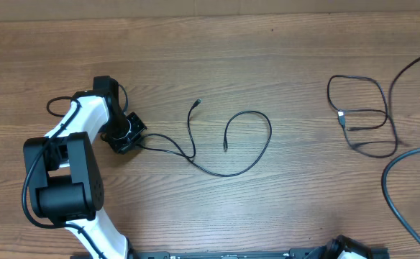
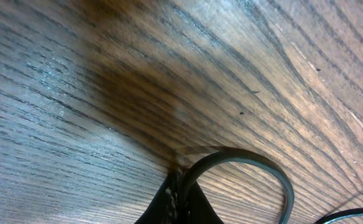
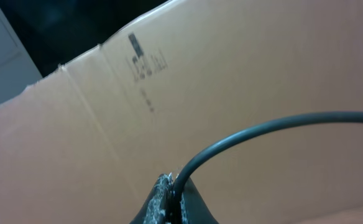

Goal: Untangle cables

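Note:
A thin black cable [image 1: 257, 155] lies in an open loop at the table's middle, with one plug end [image 1: 198, 103] and another [image 1: 226, 147] free. My left gripper [image 1: 134, 139] rests low on the table at the cable's left end and is shut on it; the left wrist view shows the jaws [image 2: 180, 186] pinching the cable [image 2: 250, 155], which arcs off to the right. A second group of thin black cables [image 1: 361, 119] loops at the right. My right gripper [image 3: 172, 186] is shut on a dark cable [image 3: 262, 129] and faces cardboard; I cannot place it overhead.
The wooden table [image 1: 217, 65] fills the view. A thicker grey cord [image 1: 387, 180] curves along the right edge. A cardboard wall [image 1: 195, 7] runs along the far edge and also fills the right wrist view [image 3: 107, 124]. The left arm's white body [image 1: 66, 173] stands front left.

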